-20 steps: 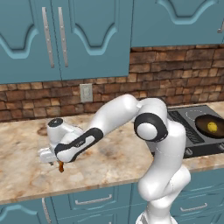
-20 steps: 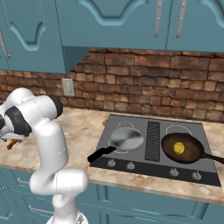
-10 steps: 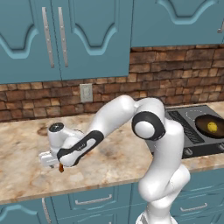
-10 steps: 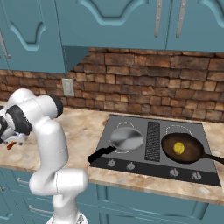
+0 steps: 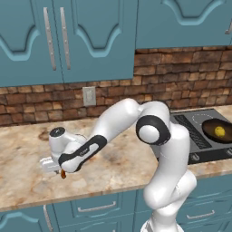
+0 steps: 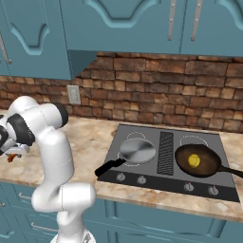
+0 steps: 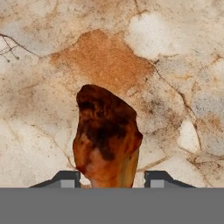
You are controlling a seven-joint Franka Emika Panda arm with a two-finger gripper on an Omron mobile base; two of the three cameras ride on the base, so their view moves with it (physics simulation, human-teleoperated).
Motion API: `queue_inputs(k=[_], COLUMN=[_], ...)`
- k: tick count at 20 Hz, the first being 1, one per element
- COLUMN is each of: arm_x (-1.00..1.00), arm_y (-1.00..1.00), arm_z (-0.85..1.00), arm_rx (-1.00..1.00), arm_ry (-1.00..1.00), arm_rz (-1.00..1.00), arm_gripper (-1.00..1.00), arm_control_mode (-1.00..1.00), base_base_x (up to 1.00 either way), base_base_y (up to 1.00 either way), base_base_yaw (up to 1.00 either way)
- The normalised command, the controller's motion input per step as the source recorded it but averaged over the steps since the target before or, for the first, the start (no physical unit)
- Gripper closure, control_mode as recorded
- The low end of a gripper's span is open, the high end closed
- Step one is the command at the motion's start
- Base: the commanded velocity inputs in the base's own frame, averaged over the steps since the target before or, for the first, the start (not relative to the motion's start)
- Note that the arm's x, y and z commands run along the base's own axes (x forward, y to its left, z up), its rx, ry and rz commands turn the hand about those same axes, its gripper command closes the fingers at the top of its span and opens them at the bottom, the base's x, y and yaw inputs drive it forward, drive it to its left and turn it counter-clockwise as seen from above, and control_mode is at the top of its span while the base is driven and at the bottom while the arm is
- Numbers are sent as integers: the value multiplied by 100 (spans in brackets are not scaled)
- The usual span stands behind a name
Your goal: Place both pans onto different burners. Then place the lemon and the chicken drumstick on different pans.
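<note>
The chicken drumstick [image 7: 107, 138] lies on the marbled surface [image 5: 27, 176], far toward its left end and near the front edge, well apart from the cooktop [image 6: 166, 161]. You see its thick end between the two tips of the tool [image 7: 111, 178]. The tips stand at a middle width, one on each side of the meat. I cannot tell if they already press on it, so treat the grasp as not sure.

To do this step well, let the tips come together on the thick part and lift straight up before you swing.

The lemon [image 6: 193, 160] sits already in the dark brown pan [image 6: 197, 161] on the right front burner, so the drumstick belongs to the silver pan [image 6: 137, 150] on the left front burner.

The way along the surface looks free. Carry the meat high over the black handle [image 6: 108, 167] of the silver pan, which points toward the front edge, and keep clear of the brick wall [image 6: 156, 102].
</note>
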Motion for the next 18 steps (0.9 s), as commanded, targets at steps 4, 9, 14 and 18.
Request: queue_inputs(k=[4, 9, 14, 18], arm_x=[0, 0, 0, 0], arm_y=[0, -3, -30, -60], arm_z=[0, 9, 41, 49], arm_rx=[0, 0, 0, 0], arm_ry=[0, 0, 0, 0], arm_rz=[0, 0, 0, 0], arm_gripper=[100, 100, 100, 100], arm_control_mode=[-100, -100, -100, -100], base_base_x=[0, 0, 0, 0], base_base_y=[0, 0, 0, 0], base_base_yaw=[0, 0, 0, 0])
